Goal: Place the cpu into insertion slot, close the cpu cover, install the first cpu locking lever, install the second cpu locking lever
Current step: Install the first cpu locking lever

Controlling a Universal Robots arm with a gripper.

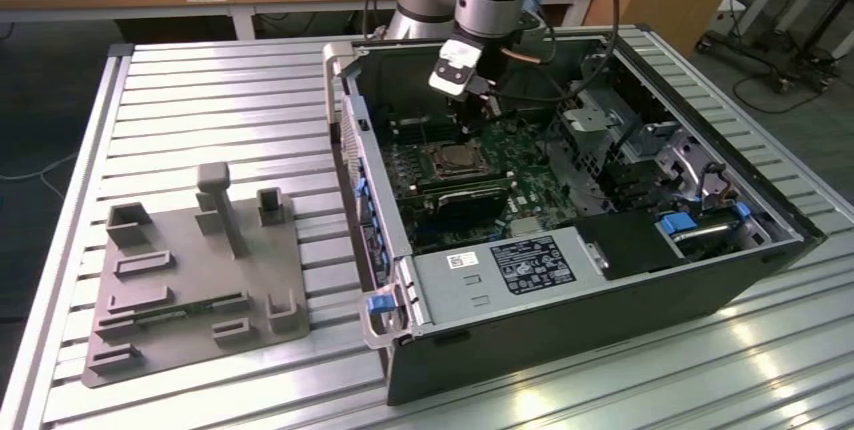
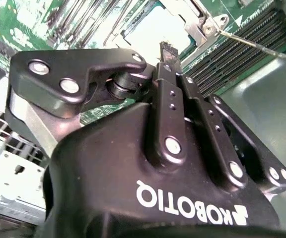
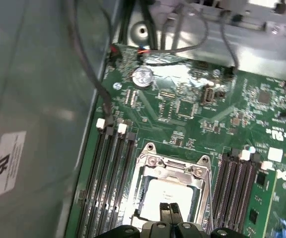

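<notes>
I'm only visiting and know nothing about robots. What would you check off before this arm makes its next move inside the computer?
1. cpu sitting in the insertion slot: ok, its silvery top shows through the frame.
2. cpu cover lying flat over it: ok.
3. Locking lever latched: not ok; a thin rod looks raised over the memory slots.
4. Other lever latched: cannot tell.
5. Tool empty: ok, shut on nothing, hovering just above the cpu.
</notes>
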